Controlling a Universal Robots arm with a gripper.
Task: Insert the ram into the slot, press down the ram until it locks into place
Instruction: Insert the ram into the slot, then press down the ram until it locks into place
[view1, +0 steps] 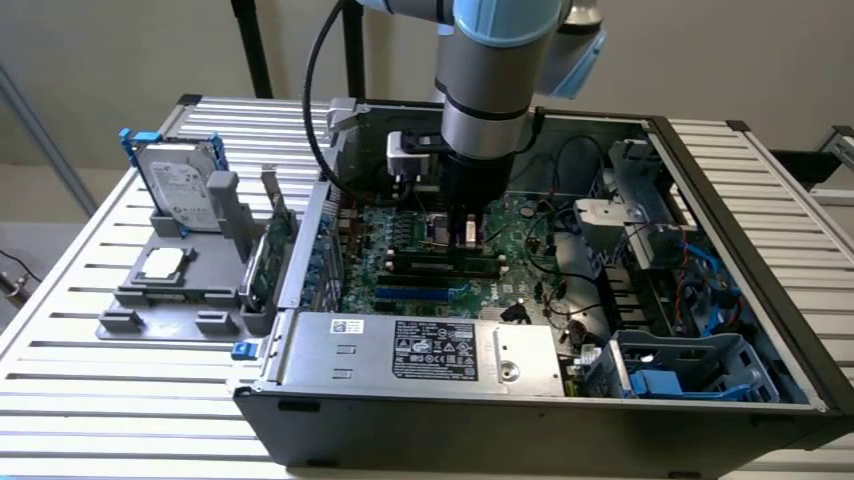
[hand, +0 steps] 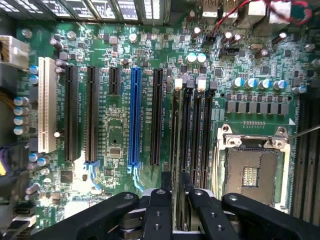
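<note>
My gripper (view1: 461, 238) reaches down into the open computer case, onto the large green motherboard (hand: 120, 135). In the wrist view the gripper (hand: 178, 207) is shut on the ram (hand: 176, 150), a thin stick seen edge-on between the two black fingers (hand: 157, 215). The ram runs along the slot (hand: 178, 95), the outermost of several parallel black memory slots (hand: 199, 130), on the side of the long black expansion slot (hand: 157, 115). The memory slots (view1: 441, 268) lie right under the gripper. Whether the ram sits fully down in the slot cannot be told.
The silver processor socket (hand: 252, 170) lies beside the memory slots, with a blue slot (hand: 134, 115) and a white slot (hand: 47, 110) on the other side. A silver power supply (view1: 414, 345), cables (view1: 561, 290) and a drive cage (view1: 674, 365) crowd the case. A grey fixture (view1: 167, 285) holding a hard drive (view1: 180, 190) stands at the exterior view's left.
</note>
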